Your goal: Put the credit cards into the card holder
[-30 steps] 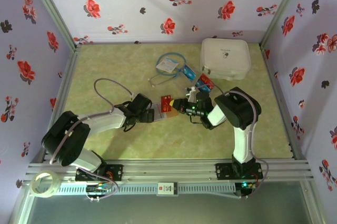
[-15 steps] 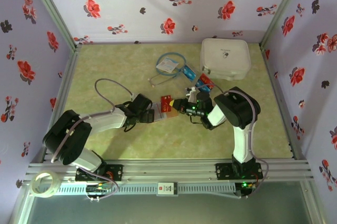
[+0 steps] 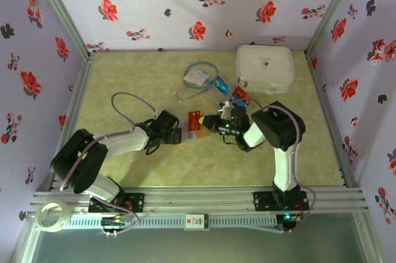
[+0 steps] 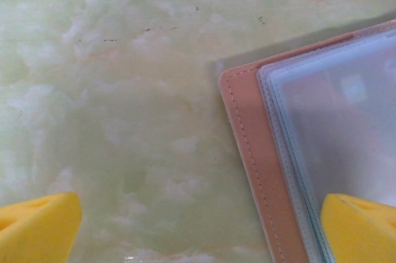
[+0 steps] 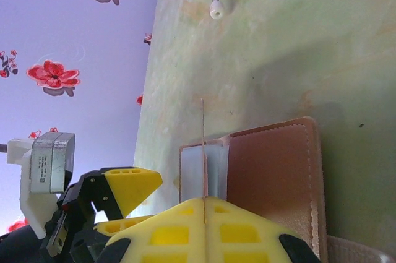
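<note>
The left fingers (image 4: 38,226) stand released, one over the card holder (image 4: 247,151) lying open mid-table (image 4: 124,90). Just beyond, the right fingers (image 5: 185,226) clench a red card (image 5: 203,128) edge-on above the sleeves (image 5: 215,167). It has barely shifted, so insertion seems unfinished. Other credit cards (image 3: 241,96) wait farther back.

Green marbled table (image 3: 124,83) — card holder (image 4: 247,151), case (image 3: 264,68)
</note>
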Available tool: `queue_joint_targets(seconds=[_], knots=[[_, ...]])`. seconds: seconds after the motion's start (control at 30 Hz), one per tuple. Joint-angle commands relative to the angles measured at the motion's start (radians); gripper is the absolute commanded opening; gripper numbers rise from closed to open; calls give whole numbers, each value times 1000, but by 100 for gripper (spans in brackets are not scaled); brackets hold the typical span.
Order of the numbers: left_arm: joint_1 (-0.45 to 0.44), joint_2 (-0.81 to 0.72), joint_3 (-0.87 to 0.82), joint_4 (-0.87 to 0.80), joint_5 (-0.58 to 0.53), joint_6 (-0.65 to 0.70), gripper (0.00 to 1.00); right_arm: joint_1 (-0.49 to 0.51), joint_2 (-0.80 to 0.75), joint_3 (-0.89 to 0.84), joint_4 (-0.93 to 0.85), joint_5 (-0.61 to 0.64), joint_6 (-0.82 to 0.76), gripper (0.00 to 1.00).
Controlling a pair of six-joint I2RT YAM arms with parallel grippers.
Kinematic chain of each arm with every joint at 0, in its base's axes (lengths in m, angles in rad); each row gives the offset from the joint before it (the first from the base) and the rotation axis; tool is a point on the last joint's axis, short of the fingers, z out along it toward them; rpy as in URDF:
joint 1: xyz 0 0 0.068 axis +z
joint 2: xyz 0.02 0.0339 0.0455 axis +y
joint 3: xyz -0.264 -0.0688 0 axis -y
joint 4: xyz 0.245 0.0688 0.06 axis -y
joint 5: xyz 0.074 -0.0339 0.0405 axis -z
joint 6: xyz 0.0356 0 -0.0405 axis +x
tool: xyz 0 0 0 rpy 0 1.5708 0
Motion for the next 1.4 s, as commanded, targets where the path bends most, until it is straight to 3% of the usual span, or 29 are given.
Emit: queue_joint_targets(seconds=[0.0,1.37], knots=[[-6,20,-17,-8,-30,2,100,-7,28,21,31,-22,13,0],[-5,15,-16,-14,-28,3,100,-10,75,4,104,-40,50,0]])
